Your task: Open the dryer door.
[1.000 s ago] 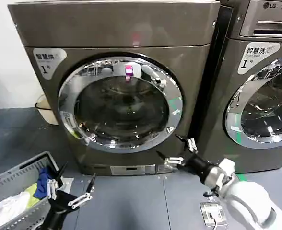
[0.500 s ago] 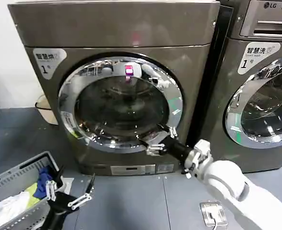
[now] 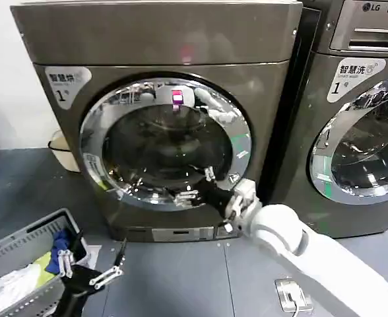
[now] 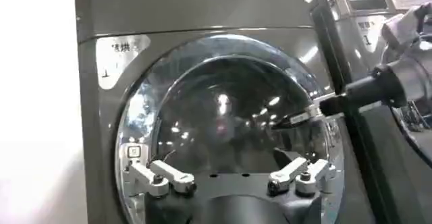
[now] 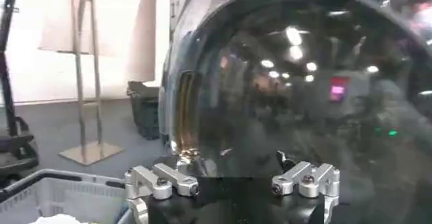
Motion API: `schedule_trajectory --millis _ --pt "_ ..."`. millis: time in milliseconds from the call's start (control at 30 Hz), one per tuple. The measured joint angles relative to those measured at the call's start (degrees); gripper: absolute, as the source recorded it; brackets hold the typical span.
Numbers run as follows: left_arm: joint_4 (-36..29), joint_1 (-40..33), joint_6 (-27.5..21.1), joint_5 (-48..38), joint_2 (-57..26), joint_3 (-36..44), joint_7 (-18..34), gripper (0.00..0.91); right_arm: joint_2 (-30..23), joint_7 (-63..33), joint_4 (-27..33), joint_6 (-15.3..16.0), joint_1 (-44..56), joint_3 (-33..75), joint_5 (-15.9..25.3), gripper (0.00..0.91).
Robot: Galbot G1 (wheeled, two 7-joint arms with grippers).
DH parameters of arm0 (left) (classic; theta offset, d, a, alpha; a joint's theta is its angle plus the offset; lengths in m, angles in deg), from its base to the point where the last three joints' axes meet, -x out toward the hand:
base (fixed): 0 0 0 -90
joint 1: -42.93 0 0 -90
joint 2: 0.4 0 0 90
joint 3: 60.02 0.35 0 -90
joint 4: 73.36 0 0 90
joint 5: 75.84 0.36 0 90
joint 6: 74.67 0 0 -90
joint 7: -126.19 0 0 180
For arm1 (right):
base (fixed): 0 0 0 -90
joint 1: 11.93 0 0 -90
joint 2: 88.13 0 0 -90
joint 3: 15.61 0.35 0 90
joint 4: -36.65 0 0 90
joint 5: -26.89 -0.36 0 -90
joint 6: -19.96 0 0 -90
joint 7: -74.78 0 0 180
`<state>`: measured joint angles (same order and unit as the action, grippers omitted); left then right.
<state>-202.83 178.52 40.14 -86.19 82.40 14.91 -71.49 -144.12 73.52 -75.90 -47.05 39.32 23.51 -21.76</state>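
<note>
While dryer door (image 3: 164, 142) faces forward, shut, right tool (image 3: 195, 186) spread at lower rim.

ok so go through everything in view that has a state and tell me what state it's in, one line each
dryer door: shut, flush against the machine front.
right claw: open, at the lower right of the door's glass, gripping nothing.
left claw: open, empty, low beside the laundry basket.
laundry basket: on the floor, holding clothes.
LG machine's door: shut.
</note>
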Motion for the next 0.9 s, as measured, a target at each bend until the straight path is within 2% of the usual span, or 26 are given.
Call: schedule_trajectory --millis 900 --pt "-1.2 0.0 0.3 0.3 0.9 -0.3 -0.1 0.907 -11.2 -4.5 9.7 0.2 -7.9 -7.2 0.3 0.907"
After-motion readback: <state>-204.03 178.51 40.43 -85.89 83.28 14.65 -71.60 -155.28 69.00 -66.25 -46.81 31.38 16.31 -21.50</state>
